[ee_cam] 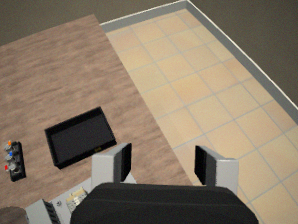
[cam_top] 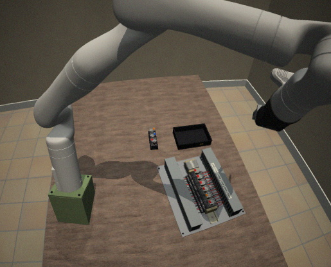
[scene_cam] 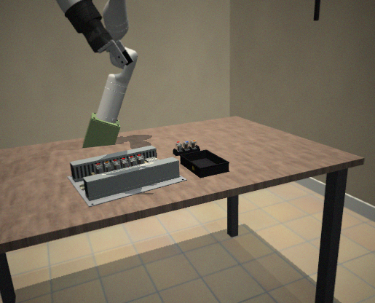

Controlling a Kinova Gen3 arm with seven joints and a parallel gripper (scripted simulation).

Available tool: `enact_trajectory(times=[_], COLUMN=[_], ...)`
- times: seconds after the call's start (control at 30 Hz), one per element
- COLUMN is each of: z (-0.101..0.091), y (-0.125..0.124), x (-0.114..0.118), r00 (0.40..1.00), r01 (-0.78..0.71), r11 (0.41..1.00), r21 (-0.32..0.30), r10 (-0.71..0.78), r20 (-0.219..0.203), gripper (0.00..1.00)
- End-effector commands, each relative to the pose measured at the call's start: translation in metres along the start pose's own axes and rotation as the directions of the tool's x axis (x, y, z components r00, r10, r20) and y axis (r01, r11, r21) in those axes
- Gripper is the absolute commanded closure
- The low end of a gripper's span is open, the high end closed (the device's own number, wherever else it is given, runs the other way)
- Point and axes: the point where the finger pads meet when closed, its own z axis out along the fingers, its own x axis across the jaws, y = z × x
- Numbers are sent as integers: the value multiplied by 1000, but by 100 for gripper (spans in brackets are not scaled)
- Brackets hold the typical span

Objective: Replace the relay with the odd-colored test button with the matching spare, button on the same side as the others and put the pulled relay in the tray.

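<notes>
One arm (cam_top: pixel 193 19) (scene_cam: pixel 111 98): arched high above the desk (cam_top: pixel 122 224) (scene_cam: pixel 277 160) (ee_cam: pixel 65 75)
Gripper (cam_top: pixel 256 113) (scene_cam: pixel 125 60) (ee_cam: pixel 163 162): hung spread
Desk edge: slanted toward five o'clock, wrist view

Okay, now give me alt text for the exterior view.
Robot arm's open gripper hangs above a wooden table; below, a relay panel holds six relays, one orange-buttoned, beside a black tray and three spares.

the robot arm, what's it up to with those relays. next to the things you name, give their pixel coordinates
Nothing is being handled: the open pincer (scene_cam: pixel 128 58) (ee_cam: pixel 163 158) hangs high, holding nothing. The orange-button relay (cam_top: pixel 207 195) (scene_cam: pixel 107 165) sits in the row among red ones. Three spares stand in their holder (cam_top: pixel 153 147) (scene_cam: pixel 177 152) (ee_cam: pixel 19 177), and the tray (cam_top: pixel 192 136) (scene_cam: pixel 204 163) (ee_cam: pixel 80 137) is empty.
</notes>
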Motion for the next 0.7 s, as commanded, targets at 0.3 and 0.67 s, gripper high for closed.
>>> enact_trajectory(times=[0.3,0.67], z=[-1,-44], y=[-1,-2], x=[0,-11], r00=[1000,1000], r01=[1,1], r11=[1000,1000], r21=[0,0], r10=[-1,-1], r20=[-2,-2], gripper=[0,0])
